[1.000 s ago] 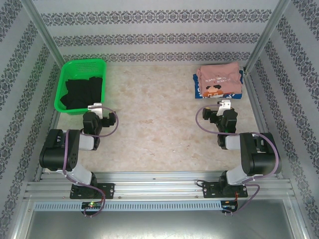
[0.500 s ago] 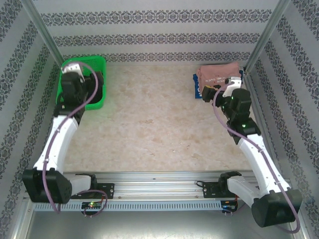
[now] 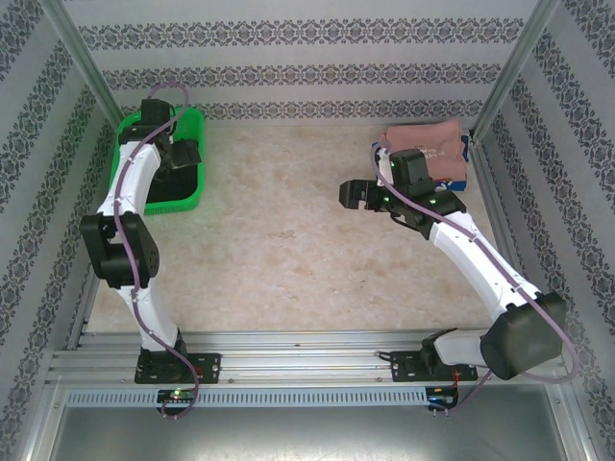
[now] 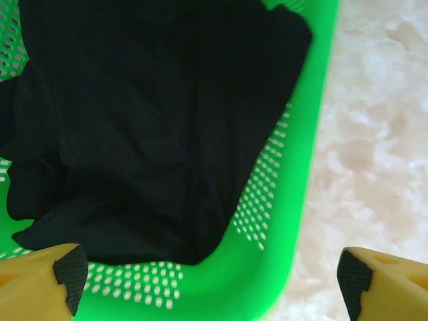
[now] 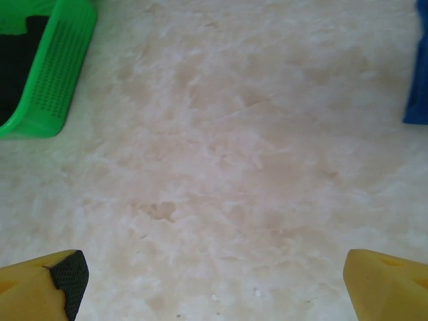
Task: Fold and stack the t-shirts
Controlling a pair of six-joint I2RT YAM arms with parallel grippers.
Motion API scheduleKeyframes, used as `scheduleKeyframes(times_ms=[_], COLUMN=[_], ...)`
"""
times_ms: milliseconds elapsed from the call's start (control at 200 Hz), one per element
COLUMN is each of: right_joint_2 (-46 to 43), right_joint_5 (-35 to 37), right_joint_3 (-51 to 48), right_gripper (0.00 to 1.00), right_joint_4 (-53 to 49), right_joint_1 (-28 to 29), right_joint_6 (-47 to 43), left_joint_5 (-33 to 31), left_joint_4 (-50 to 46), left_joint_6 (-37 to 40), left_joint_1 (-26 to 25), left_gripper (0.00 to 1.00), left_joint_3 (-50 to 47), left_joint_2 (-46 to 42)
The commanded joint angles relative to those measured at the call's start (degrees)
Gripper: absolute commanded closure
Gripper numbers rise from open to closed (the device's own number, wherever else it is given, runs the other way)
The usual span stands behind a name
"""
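Observation:
The black t-shirt (image 4: pixel 147 120) lies crumpled in the green mesh basket (image 4: pixel 294 221) at the table's far left. My left gripper (image 4: pixel 210 284) hangs open above the basket's near right corner, nothing between its fingers; from above, the left gripper (image 3: pixel 184 154) is over the basket (image 3: pixel 173 205). The pink t-shirt (image 3: pixel 428 137) lies folded on the blue t-shirt (image 3: pixel 459 163) at the far right. My right gripper (image 3: pixel 352 195) is open over bare table left of that stack, pointing left. In the right wrist view the right gripper (image 5: pixel 210 284) holds nothing, and a blue shirt edge (image 5: pixel 418 87) shows at right.
The marble-patterned table (image 3: pixel 288 250) stretches between the basket and the stack. Patterned walls and metal posts close in the back and sides. The right wrist view catches the basket's corner (image 5: pixel 57 73) at upper left.
The left arm has reached farther over the basket. The right arm has swung left, away from the pink and blue stack, toward the middle of the table.

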Motion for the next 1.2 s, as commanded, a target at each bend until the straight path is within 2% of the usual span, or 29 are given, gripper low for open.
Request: scheduleKeyframes(times_ms=[0, 190, 295, 390, 570, 624, 664, 834, 924, 1044, 1194], right_joint_2=[0.1, -1.5, -1.8, -1.8, -2.3, -2.4, -2.4, -3.2, -3.0, -2.0, 0.1], right_joint_5=[-3.0, -3.6, -4.3, -4.4, -4.0, -3.6, -3.2, -2.2, -1.4, -1.6, -2.0], right_joint_3=[2.3, 1.4, 1.4, 1.5, 2.5, 2.3, 2.2, 1.0, 0.4, 0.4, 1.3], right_gripper=[0.02, 0.02, 0.02, 0.02, 0.02, 0.02, 0.02, 0.02, 0.02, 0.02, 0.02], right_joint_4=[-2.4, -3.1, -3.1, -2.8, -1.9, -1.6, -1.6, 0.0, 0.4, 1.9, 4.8], right_joint_1=[1.1, 1.2, 1.3, 1.5, 2.2, 2.3, 2.4, 2.7, 2.7, 2.3, 1.2], right_joint_6=[0.9, 1.8, 2.3, 2.9, 3.4, 3.5, 3.7, 4.8, 5.0, 5.9, 7.6], left_joint_5=[2.0, 4.9, 10.8, 12.8, 15.8, 17.1, 17.7, 13.9, 14.3, 20.5, 28.2], left_joint_4=[-3.2, 0.3, 9.5, 14.4, 21.6, 21.8, 21.0, 20.6, 18.3, 18.8, 21.5], left_joint_6=[0.4, -1.6, -4.3, -8.9, -12.5, -12.3, -11.8, -7.3, -6.4, -10.0, -15.0], left_joint_1=[2.3, 3.4, 3.5, 3.6, 3.6, 3.7, 3.8, 3.4, 3.2, 1.2, -5.8], left_gripper=[0.11, 0.23, 0.26, 0.32, 0.72, 0.92, 1.00, 1.00, 1.00, 1.00, 1.00], left_joint_3=[4.8, 8.8, 5.9, 4.3, 2.8, 3.6, 4.9, 4.9, 8.1, 14.3, 27.7], left_joint_2=[4.1, 12.0, 13.6, 15.8, 16.5, 16.0, 15.1, 1.5, -4.9, -10.7, -11.3])
